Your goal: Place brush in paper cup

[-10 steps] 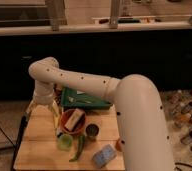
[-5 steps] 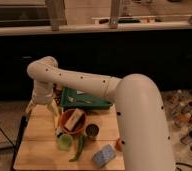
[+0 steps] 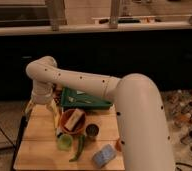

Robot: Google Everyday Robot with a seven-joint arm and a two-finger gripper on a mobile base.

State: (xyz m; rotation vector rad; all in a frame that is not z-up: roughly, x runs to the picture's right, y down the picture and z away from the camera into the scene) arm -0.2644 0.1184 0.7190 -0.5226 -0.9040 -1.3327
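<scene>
My gripper [image 3: 41,108], at the left middle, holds nothing. My arm [image 3: 139,117] hides the right side of the table [image 3: 36,146].

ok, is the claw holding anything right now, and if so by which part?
Nothing, as far as shows. The claw hangs open over the left of the table, beside the orange bowl, with only wood showing inside it.

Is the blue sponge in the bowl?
No, the blue sponge lies at the table's front; the gripper is at its back left.
</scene>
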